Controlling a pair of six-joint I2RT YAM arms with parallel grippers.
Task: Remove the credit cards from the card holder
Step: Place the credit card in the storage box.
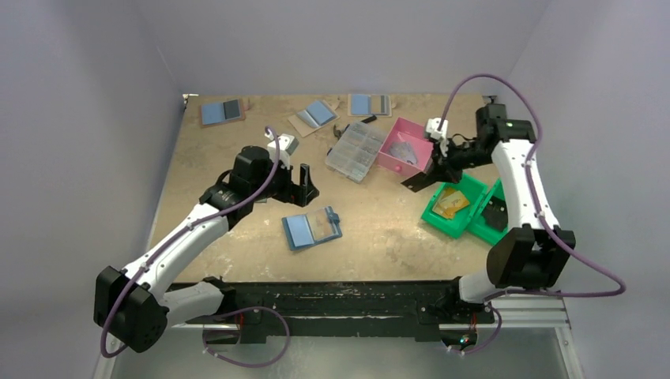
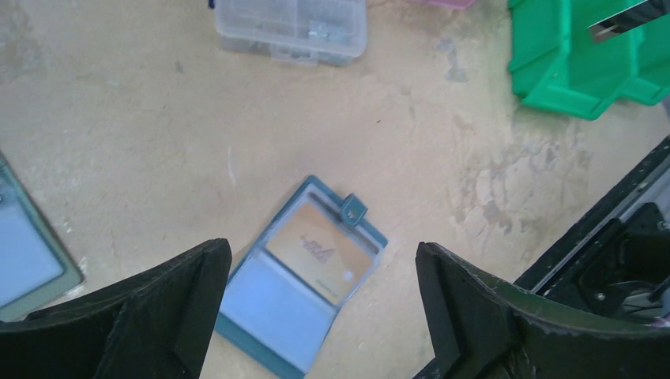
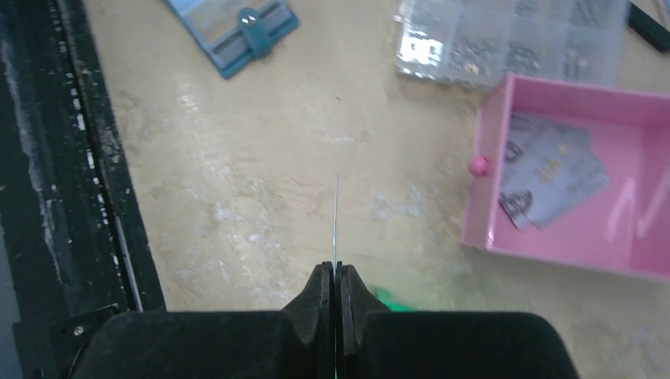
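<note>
The card holder (image 1: 312, 227) lies open on the table, with one blue half and one half showing a tan card (image 2: 320, 249) behind a clear window. It also shows in the left wrist view (image 2: 276, 316) and in the right wrist view (image 3: 233, 28). My left gripper (image 1: 304, 185) hangs above and just behind it, open and empty (image 2: 322, 257). My right gripper (image 1: 427, 168) is shut on a thin credit card (image 3: 336, 221), seen edge-on, and holds it in the air between the pink bin and the green bins.
A pink bin (image 1: 404, 146) holds grey cards (image 3: 549, 170). Green bins (image 1: 466, 217) at the right hold gold cards (image 1: 450, 204). A clear organiser box (image 1: 355, 150) stands mid-table. Three other holders (image 1: 222, 111) (image 1: 316, 115) (image 1: 369, 104) lie at the back.
</note>
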